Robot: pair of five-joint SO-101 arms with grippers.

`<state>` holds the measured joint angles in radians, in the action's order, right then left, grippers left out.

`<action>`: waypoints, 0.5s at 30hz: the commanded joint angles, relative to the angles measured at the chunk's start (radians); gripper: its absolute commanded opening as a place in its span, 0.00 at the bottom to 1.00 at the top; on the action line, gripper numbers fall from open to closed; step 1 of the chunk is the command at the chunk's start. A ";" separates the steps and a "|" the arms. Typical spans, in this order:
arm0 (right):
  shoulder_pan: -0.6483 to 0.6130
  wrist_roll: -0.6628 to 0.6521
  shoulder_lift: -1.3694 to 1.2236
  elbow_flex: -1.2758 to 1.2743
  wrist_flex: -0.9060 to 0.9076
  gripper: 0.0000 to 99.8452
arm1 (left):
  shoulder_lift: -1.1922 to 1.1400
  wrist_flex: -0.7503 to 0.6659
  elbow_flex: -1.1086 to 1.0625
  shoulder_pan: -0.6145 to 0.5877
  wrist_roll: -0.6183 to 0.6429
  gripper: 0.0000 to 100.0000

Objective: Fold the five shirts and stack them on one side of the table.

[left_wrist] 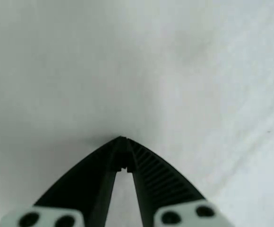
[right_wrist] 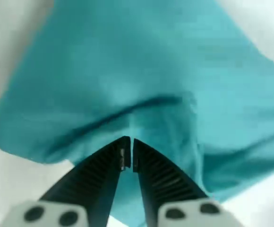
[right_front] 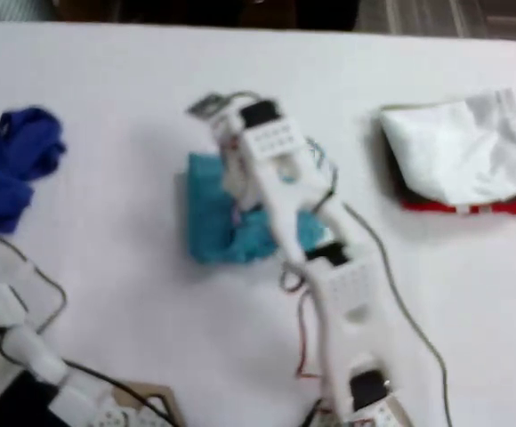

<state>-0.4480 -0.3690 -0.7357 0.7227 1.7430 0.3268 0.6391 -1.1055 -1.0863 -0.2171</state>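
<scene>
A teal shirt [right_front: 209, 213] lies partly folded at the middle of the table, and the right arm stretches over it from the near edge. In the right wrist view my right gripper [right_wrist: 126, 153] is shut, its tips empty above the teal shirt [right_wrist: 127, 71]. A crumpled blue shirt [right_front: 13, 160] lies at the far left. At the right, a folded white shirt [right_front: 458, 147] rests on a folded red shirt [right_front: 471, 206]. My left gripper [left_wrist: 123, 153] is shut with nothing in it, over bare white table [left_wrist: 184, 71]. The left arm [right_front: 27, 356] sits at the near left corner.
Cables [right_front: 400, 302] trail from the right arm across the near side of the table. A dark cable [right_front: 36, 276] loops by the left arm. A small grey part of the right arm juts just beyond its wrist. Bare table [right_front: 124, 267] spreads between the shirts.
</scene>
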 commanded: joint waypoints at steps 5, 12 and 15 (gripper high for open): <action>0.168 0.002 0.105 -0.011 0.027 0.02 | 0.025 -0.009 -0.001 -0.011 0.003 0.03; -0.004 0.003 0.191 0.068 0.010 0.02 | 0.025 -0.009 -0.001 0.005 0.002 0.03; -0.067 0.005 0.165 0.080 -0.033 0.02 | 0.025 -0.009 -0.001 0.005 0.002 0.03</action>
<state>-0.4649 -0.3690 -0.6206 0.7595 1.7400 0.3268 0.6360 -1.1055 -1.0863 -0.2156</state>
